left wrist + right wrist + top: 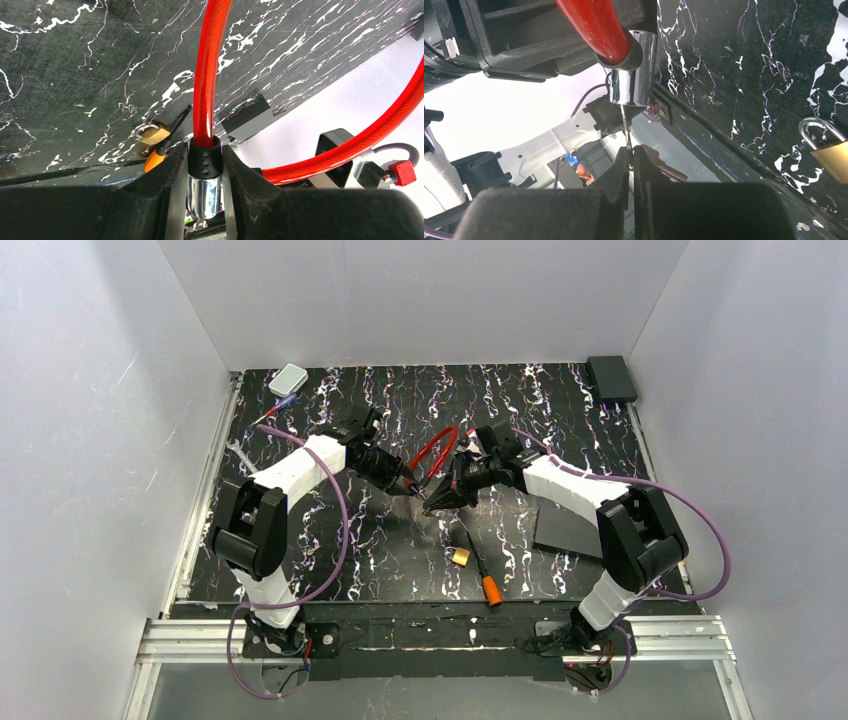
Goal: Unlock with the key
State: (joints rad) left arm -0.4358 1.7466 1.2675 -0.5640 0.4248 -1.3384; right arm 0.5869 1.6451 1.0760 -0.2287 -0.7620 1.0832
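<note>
A glossy red cable [207, 75], smooth and plastic-sheathed, loops over the middle of the black mat [400, 570], which is veined with white like marble. One end runs into a dimpled black collar [205, 162] and then a polished chrome lock head [634, 75], a short cylinder with a mirror shine.

The left gripper [205, 155] holds this head clear of the mat. Its matte black jaws stand partly apart, pressed against the collar and the chrome on either side. The right gripper [630, 152] meets it from the right, jaws pressed almost together and pinching the key [625, 125], a thin, flat blade of pale metal. The key runs straight from the fingertips to the flat end face of the lock head. Its tip touches that face and seems to sit in the keyhole, though I cannot tell how deep it goes.

On the mat, nearer than the grippers, lies a small brass padlock [461, 556] with a silvery shackle. Just to its right is a screwdriver [482, 575] with a dark shaft, its orange handle toward the near edge. A pale grey box [288, 379] with rounded corners sits at the far left, and a black box [611, 377] at the far right corner.
</note>
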